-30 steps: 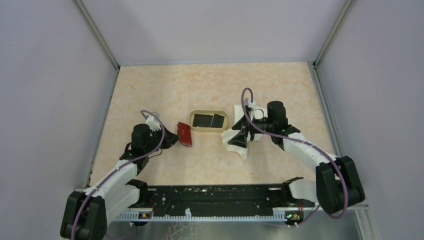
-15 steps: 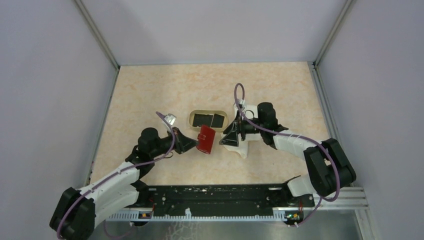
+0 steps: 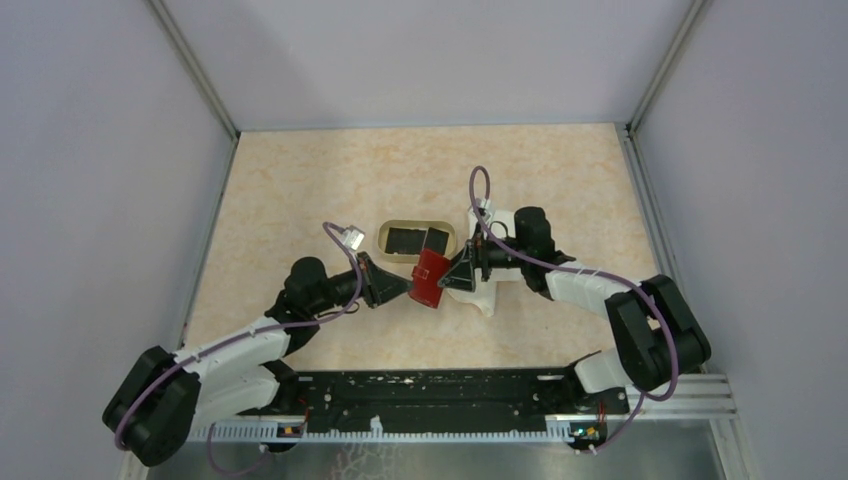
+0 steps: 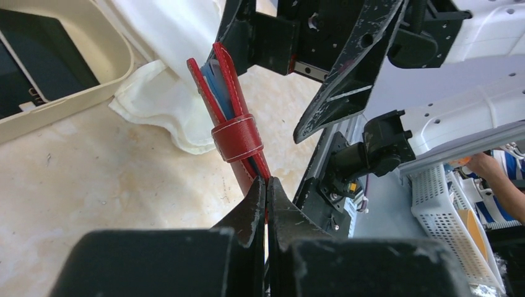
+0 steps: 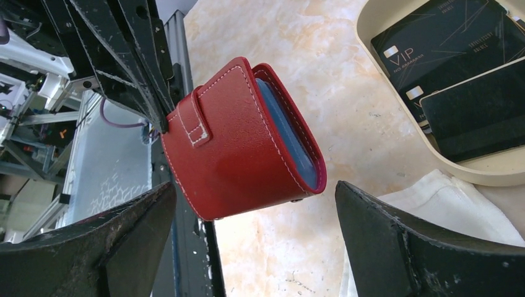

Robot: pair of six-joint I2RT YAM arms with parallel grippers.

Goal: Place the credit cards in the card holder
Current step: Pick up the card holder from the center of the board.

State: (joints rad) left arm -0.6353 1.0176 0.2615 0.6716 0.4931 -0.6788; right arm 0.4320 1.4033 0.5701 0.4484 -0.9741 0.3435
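Top view: small red leather-like fold-over card holder (image 3: 431, 277) held off the table (image 3: 320, 180), just before a tan oval tray (image 3: 382, 238) holding black plastic credit cards (image 3: 405, 240).
Left wrist: left gripper (image 4: 266, 185) clenched on holder's lower edge; bluish plastic sleeves inside.
Right wrist: right gripper (image 5: 255, 190) spread wide, flanking holder, not touching.

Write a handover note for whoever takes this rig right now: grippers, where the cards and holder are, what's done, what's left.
Left gripper: shut on the edge of the red card holder, holding it up between the two arms.
Right gripper: open, one finger on each side of the holder, not touching it.
Black credit cards: lying in the tan oval tray; a white cloth lies beside the tray.
Done: the holder is picked up off the table.
Left: the tray's black cards are not yet in the holder.
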